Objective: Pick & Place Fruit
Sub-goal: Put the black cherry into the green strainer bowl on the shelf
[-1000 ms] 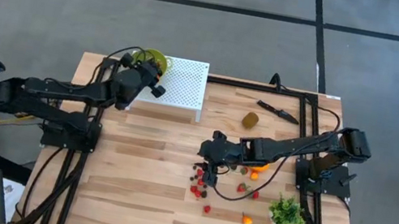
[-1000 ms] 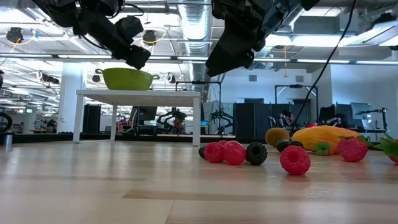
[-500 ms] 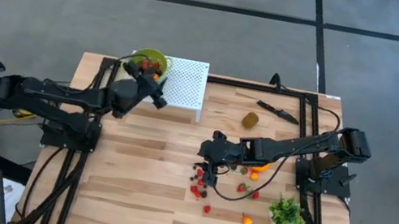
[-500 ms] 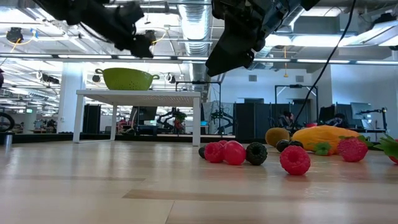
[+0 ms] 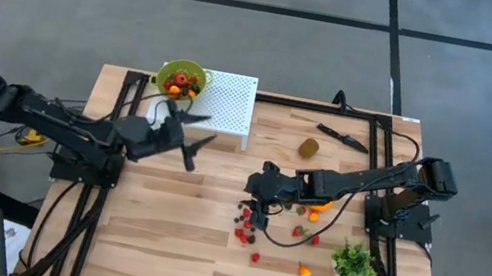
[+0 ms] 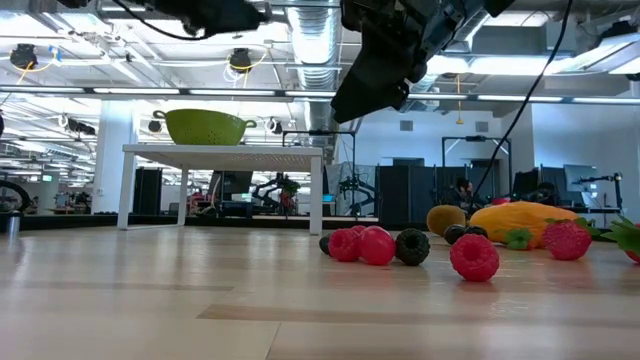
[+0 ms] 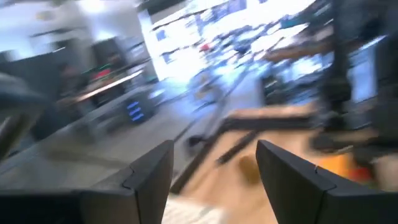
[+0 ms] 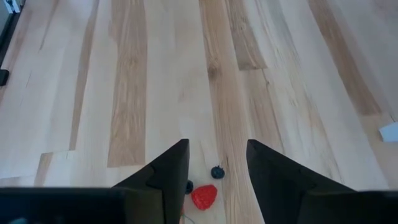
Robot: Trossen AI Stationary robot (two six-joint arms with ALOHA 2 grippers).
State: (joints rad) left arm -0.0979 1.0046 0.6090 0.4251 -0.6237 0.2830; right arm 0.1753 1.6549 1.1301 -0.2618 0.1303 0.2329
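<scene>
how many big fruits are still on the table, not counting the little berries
2: the kiwi-like oval near the black knife, and the elongated orange fruit, partly hidden under the right arm. More may be hidden.

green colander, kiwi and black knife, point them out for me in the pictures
green colander (image 5: 182, 79), high view, on its rim above the fruit inside
kiwi (image 5: 309, 148), high view, on the middle of its brown skin
black knife (image 5: 341, 136), high view, midway along its length

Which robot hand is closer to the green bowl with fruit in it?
The left one. The left gripper is open and hangs just off the white stand that holds the green bowl. The right gripper is open too, far across the table above the loose berries.
</scene>
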